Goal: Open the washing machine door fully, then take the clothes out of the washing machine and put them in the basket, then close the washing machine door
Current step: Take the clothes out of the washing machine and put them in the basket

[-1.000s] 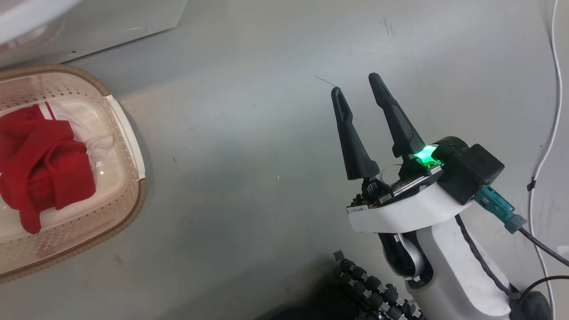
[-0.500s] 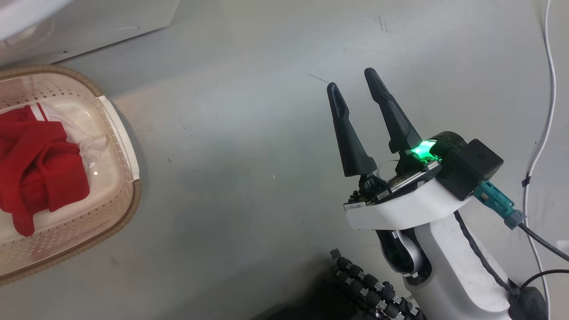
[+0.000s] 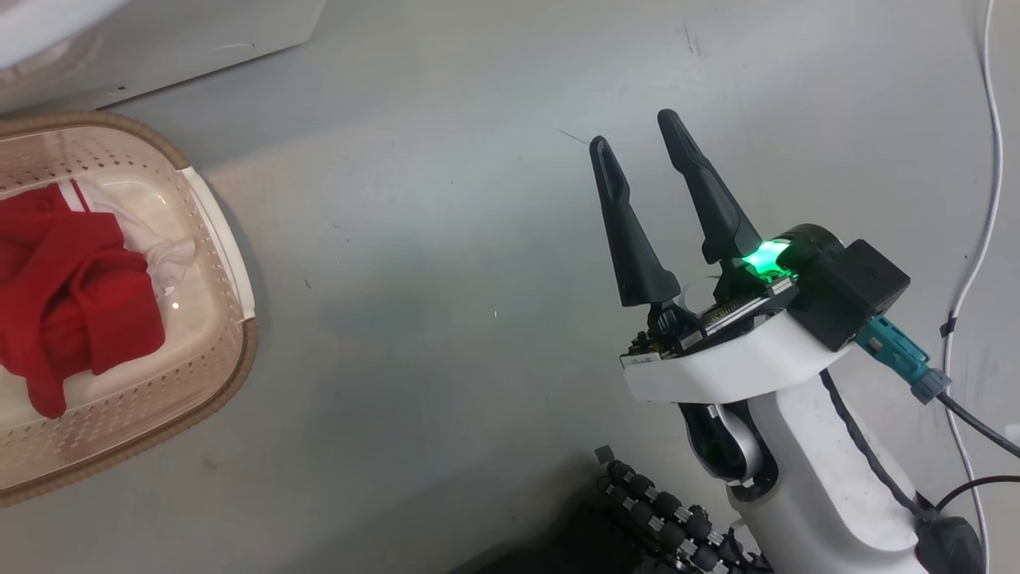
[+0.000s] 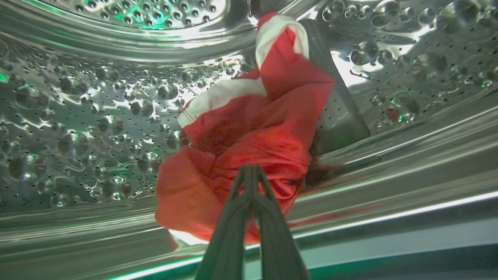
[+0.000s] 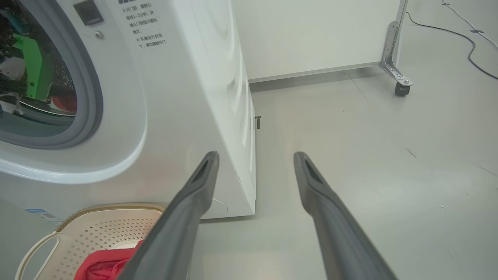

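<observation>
In the drum (image 4: 78,116), near its front lip, the left gripper (image 4: 252,171) is clenched on the red garment (image 4: 272,116) (cloth runs up and away from the tips). The right gripper (image 3: 633,129) hangs spread, well apart from the basket (image 3: 250,359).

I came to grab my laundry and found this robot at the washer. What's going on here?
The robot is emptying the washer. Its left hand is inside the drum, shut on a red garment with white trim that lies against the drum wall. Other red clothes already lie in the basket, which stands on the floor at the washer's foot. The right hand is open and empty, above the floor.
</observation>
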You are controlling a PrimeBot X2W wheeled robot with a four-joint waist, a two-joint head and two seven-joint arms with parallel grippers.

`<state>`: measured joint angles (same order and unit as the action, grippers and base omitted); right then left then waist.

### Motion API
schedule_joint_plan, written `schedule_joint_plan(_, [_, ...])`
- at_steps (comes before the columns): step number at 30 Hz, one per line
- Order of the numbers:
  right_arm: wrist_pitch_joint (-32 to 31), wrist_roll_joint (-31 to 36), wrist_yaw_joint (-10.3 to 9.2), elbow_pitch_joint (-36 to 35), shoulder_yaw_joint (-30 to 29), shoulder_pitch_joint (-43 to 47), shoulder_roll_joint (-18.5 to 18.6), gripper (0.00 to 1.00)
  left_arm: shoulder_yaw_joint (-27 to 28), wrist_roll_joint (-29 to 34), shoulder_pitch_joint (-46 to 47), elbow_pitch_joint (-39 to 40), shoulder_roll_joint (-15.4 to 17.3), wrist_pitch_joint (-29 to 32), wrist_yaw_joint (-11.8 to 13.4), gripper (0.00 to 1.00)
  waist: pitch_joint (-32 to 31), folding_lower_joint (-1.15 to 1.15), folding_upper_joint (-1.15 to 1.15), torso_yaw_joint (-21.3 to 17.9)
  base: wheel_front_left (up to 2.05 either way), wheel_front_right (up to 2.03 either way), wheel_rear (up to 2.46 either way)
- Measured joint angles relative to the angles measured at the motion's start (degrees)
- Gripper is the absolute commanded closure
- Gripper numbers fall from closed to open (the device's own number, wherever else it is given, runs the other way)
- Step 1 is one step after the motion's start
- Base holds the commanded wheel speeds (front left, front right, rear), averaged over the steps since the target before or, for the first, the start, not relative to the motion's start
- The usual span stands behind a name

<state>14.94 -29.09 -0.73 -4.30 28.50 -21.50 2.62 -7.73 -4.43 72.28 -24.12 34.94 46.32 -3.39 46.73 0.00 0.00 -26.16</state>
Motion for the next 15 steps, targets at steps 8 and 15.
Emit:
schedule_joint_plan(8, [0.00,1.59,-0.51,0.33,-1.38,-0.27,0.01,0.00,-0.47,-1.05,0.00,0.38,-3.52,-4.83,0.00,1.00,-0.28,0.00,0.00,1.71,0.00,0.00,0.00])
schedule_joint_plan(15, [0.00,2.16,-0.51,0.47,-1.89,-0.42,0.01,0.00,0.27,-1.94,-0.05,1.10,-4.48,-9.62,0.15,1.00,-0.53,0.00,0.00,3.22,0.00,0.00,0.00])
